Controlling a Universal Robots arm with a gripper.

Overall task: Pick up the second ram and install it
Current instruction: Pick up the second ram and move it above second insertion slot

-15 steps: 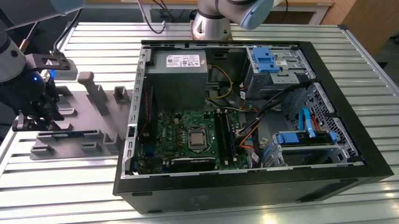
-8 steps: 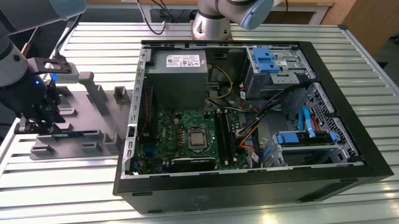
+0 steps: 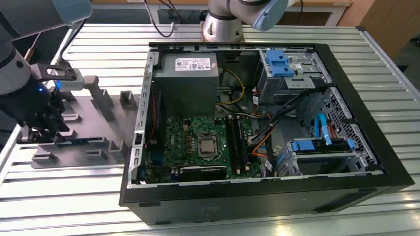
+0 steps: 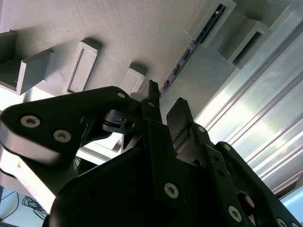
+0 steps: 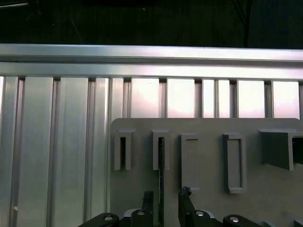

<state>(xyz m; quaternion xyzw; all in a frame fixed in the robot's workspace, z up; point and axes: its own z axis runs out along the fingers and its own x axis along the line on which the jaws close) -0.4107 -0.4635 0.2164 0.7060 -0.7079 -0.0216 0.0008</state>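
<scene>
My black two-finger gripper [image 5: 166,194] is open, fingers [image 5: 147,203] straddling the thin flat ram stick [image 5: 161,161] (edge-up in the grey slotted plastic holder [image 5: 208,189]), not clamped.

The ribbed silver table [image 5: 71,142] is seen as shiny metal, the grey slotted holder block [image 5: 265,198] as matt plastic, the black gripper [image 5: 165,194] as satin-smooth.
</scene>
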